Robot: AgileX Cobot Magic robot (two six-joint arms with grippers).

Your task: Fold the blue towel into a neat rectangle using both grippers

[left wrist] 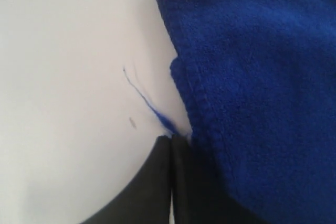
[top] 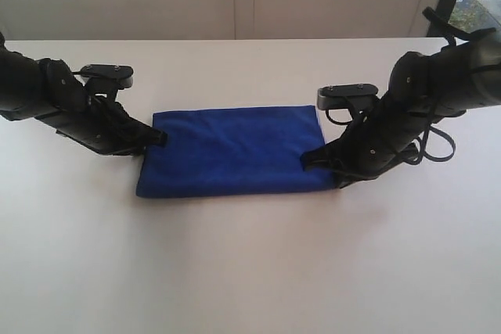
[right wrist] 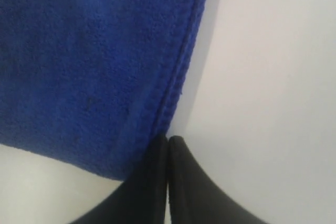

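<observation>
Two layers at least are showing along the hem of the blue towel [top: 235, 150], which is lying folded as a broad rectangle at the centre of the exterior frame on the white table [top: 250, 271]. We are seeing the left gripper [top: 159, 138] touching its left short edge and the right gripper [top: 311, 161] touching its right short edge near the lower corner. Both pairs of jaws are pressed fully together and, as far as we are able to tell, gripping no cloth, the hem lying just beside the tips. We are judging the fold to be nearly finished or awaiting one more halving. To do it well we would be opening each pair, catching all layers at matching corners, and lifting evenly so the edges are meeting squarely, minding the loose blue thread [left wrist: 142, 95]. We are finding no containers anywhere in view
</observation>
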